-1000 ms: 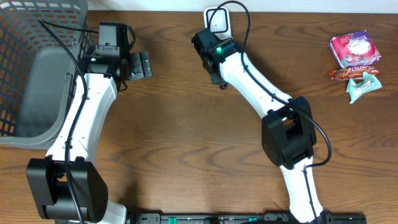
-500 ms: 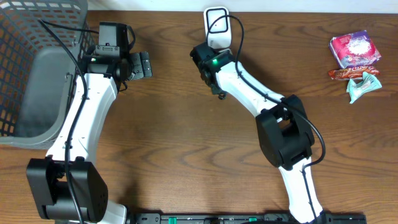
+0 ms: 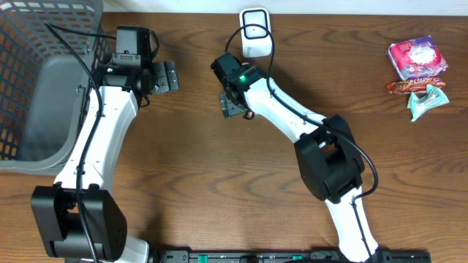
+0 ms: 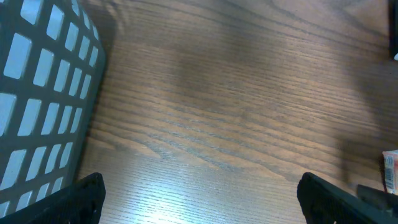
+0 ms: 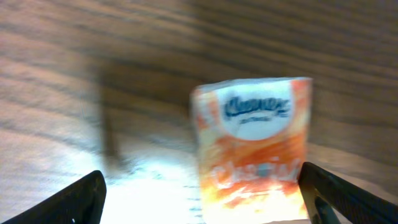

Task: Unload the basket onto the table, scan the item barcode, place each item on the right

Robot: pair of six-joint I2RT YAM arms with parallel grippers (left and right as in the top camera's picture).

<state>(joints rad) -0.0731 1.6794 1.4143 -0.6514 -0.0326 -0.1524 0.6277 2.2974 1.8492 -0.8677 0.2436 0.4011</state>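
- Hovering over the middle of the worktop (image 3: pixel 183 183), the right gripper (image 3: pixel 232 104) had its jaws spread wide and clasped nothing; in the right wrist view the tissue pack (image 5: pixel 252 149) sat between the two fingers, touching neither.
- The pack was just on the near side of the scanner (image 3: pixel 254 31), which stood at the far edge; from overhead the gripper hid nearly all of it; the wrist picture was blurred, so whether it lay flat or tilted could not be told.
- The left gripper (image 3: pixel 164 75) was equally wide and empty, at the far left beside the basket (image 3: pixel 22 44), well apart from the pack.
- Likely trouble: the printed front faced up, so the barcode was probably underneath or on an edge, and a pick-up without a turn might show the scanner the wrong face; the glossy film could slide between the fingers, or crumple and warp the code if squeezed hard.
- A black cable (image 3: pixel 269 62) looped from the arm close by the scanner; a sweep toward it might snag and nudge it.
- The pack looked soft, a rounded-cornered pillow in orange and white film; the scanner was smooth white plastic, a rounded slab; the basket was grey plastic lattice; the worktop was dark, grained wood with a slight sheen; snack packets (image 3: pixel 417 62) in crinkly wrappers lay at the far right.
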